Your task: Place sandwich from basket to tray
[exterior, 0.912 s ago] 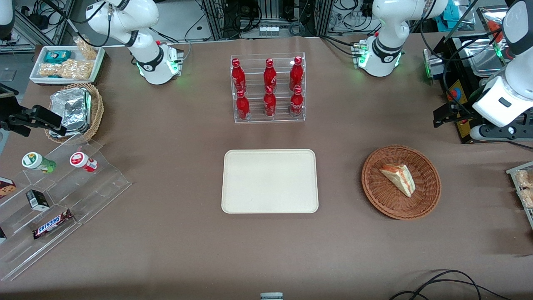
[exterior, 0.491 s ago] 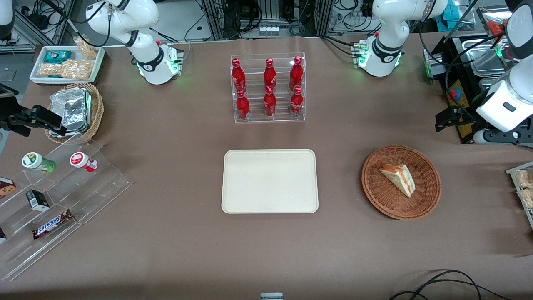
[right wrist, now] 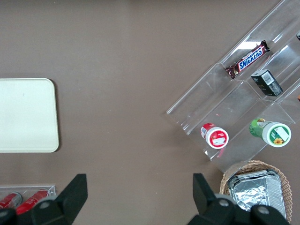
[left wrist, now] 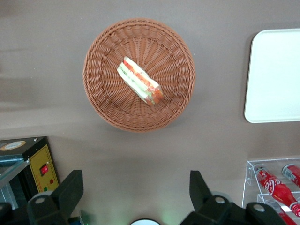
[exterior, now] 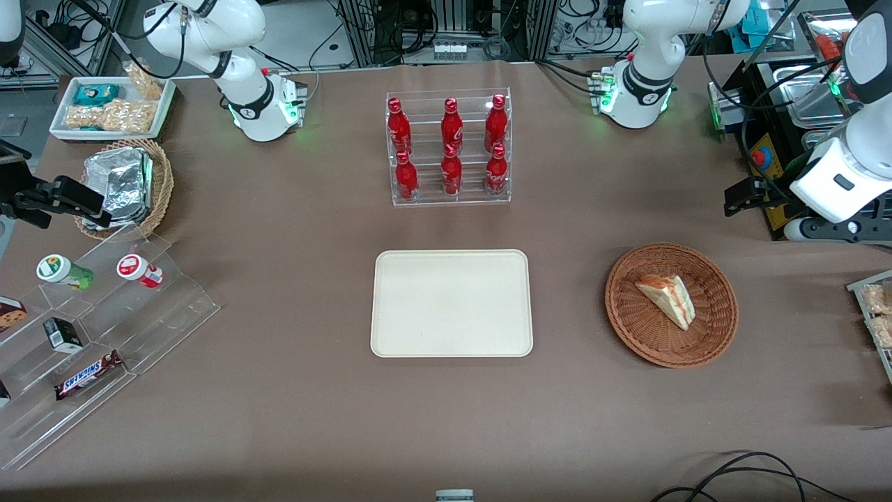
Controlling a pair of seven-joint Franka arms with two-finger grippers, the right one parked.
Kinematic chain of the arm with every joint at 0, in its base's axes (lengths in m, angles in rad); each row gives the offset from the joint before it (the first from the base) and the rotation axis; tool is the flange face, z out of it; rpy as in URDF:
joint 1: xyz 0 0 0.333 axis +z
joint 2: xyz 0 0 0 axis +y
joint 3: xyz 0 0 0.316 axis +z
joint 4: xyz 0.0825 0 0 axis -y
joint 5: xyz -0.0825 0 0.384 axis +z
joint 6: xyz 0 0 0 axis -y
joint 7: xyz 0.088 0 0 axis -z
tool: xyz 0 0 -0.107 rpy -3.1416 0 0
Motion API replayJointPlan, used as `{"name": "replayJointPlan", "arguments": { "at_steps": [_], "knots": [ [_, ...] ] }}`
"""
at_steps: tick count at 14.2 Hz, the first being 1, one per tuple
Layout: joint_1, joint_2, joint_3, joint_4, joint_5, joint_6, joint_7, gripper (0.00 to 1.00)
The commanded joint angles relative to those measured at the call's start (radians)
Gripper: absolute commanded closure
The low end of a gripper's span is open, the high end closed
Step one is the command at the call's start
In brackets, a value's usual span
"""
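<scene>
The sandwich (exterior: 667,298), a pale wedge with red and green layers, lies in the round reddish-brown basket (exterior: 627,317) toward the working arm's end of the table. The cream tray (exterior: 451,303) sits bare at the table's middle, beside the basket. My gripper (exterior: 740,196) hangs above the table, farther from the front camera than the basket and apart from it. In the left wrist view the gripper (left wrist: 136,187) is open with nothing between its fingers; the sandwich (left wrist: 139,80), basket (left wrist: 101,101) and a tray (left wrist: 274,75) edge all show.
A clear rack of red bottles (exterior: 449,150) stands farther from the camera than the tray. A black box with a red button (exterior: 763,162) sits close to my gripper. A stepped acrylic shelf of snacks (exterior: 104,314) and a tan basket of foil packets (exterior: 125,185) lie toward the parked arm's end.
The working arm's wrist has shifted slightly, a little lower. Sandwich, basket and tray have not moved.
</scene>
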Motion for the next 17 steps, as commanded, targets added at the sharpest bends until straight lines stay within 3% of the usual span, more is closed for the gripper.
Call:
{"name": "replayJointPlan", "arguments": {
  "at_steps": [1,11,14,17],
  "knots": [
    [0.0,0.021,-0.001,-0.018,-0.003,0.013,0.005,0.0],
    [0.0,0.08,0.0,-0.386,0.012,0.515,-0.082,0.0],
    [0.0,0.152,-0.001,-0.425,0.011,0.645,-0.293,0.0],
    [-0.003,0.211,-0.001,-0.414,0.012,0.701,-0.635,0.0]
  ]
}}
